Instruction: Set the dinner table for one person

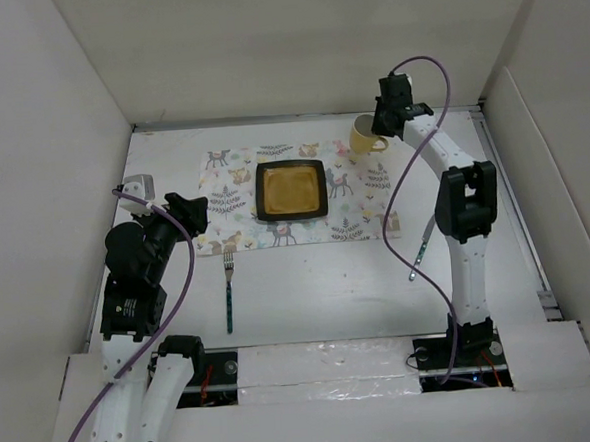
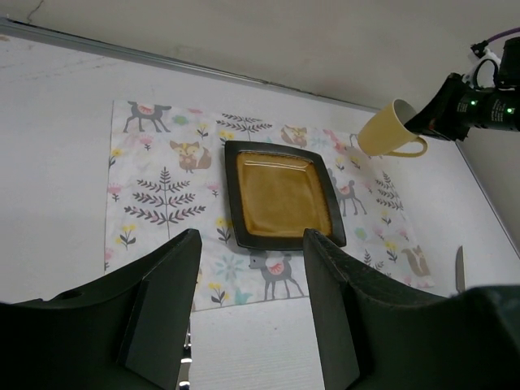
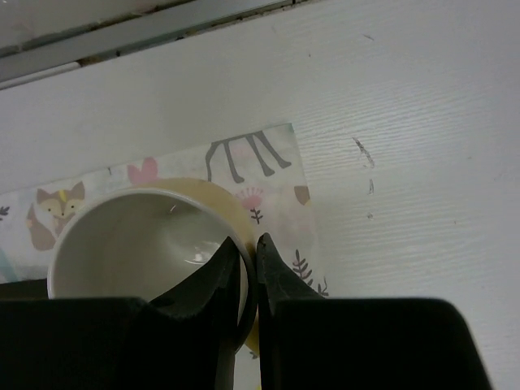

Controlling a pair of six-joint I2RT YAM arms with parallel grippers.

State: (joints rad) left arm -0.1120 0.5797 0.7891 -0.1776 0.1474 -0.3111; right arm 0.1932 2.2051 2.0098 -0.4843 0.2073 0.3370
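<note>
A white placemat (image 1: pixel 235 190) printed with deer and leaves lies on the white dinner table (image 1: pixel 329 289). A dark square plate with a yellow centre (image 1: pixel 292 190) sits on it and shows in the left wrist view (image 2: pixel 283 195). My right gripper (image 1: pixel 379 128) is shut on the rim of a yellow mug (image 1: pixel 364 138), one finger inside and one outside (image 3: pixel 244 256), holding it tilted above the placemat's far right corner (image 2: pixel 388 130). My left gripper (image 1: pixel 189 215) is open and empty near the placemat's left edge (image 2: pixel 248 313). A fork (image 1: pixel 229 290) lies below the placemat.
A knife (image 1: pixel 423 243) lies on the table right of the placemat, beside the right arm. Off-white panel walls (image 1: pixel 50 146) close in the table at the back and sides. A small grey camera mount sits on my left gripper.
</note>
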